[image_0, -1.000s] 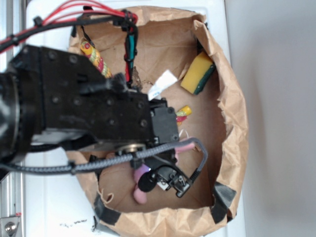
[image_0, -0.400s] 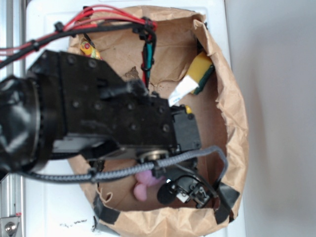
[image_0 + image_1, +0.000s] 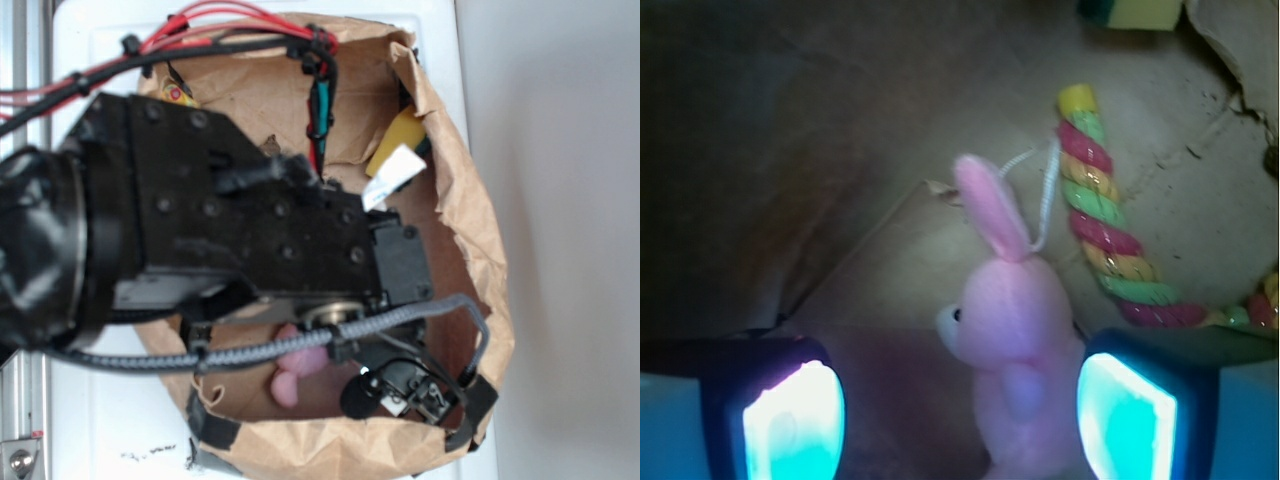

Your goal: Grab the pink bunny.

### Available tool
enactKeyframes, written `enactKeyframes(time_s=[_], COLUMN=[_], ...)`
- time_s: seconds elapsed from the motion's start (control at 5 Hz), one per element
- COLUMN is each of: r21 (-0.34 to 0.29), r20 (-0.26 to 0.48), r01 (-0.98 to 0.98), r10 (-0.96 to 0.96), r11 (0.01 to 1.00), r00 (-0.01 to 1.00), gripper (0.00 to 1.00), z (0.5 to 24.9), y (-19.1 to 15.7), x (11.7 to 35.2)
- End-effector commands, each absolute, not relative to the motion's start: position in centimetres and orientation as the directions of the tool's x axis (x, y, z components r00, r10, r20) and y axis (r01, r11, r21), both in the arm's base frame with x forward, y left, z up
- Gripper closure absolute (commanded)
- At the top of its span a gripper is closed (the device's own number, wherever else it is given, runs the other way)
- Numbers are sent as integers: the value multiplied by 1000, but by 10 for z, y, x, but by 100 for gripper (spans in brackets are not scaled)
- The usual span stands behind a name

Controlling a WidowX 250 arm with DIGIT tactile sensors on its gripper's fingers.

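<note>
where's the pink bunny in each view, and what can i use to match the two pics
Exterior: the pink bunny shows only as a pink patch low in the centre, inside the paper bag, mostly hidden under the arm.
Wrist: the pink bunny is bottom centre, ear up, between the open gripper fingers, nearer the right-hand one.
Shared landmark: the yellow sponge, upper right in both views.
</note>
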State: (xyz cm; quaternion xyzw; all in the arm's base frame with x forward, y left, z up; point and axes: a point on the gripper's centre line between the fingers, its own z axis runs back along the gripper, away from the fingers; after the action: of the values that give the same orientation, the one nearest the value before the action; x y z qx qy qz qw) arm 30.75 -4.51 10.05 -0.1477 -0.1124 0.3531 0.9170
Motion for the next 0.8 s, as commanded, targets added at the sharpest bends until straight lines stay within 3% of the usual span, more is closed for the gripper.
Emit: enactKeyframes(time_s=[0.0,0.2,0.4,0.6], r21=[-303,-232,-188,-211], r20=[168,189,252,278], r01=[-599,-581,-539,-506], r10=[661,622,570,548], r11=[741,780,821,836], r00=[732,759,782,789], gripper=[0,0,0,0], z=[99,90,98,112], y=[-29,-19,3,11], x=[328,320,304,292])
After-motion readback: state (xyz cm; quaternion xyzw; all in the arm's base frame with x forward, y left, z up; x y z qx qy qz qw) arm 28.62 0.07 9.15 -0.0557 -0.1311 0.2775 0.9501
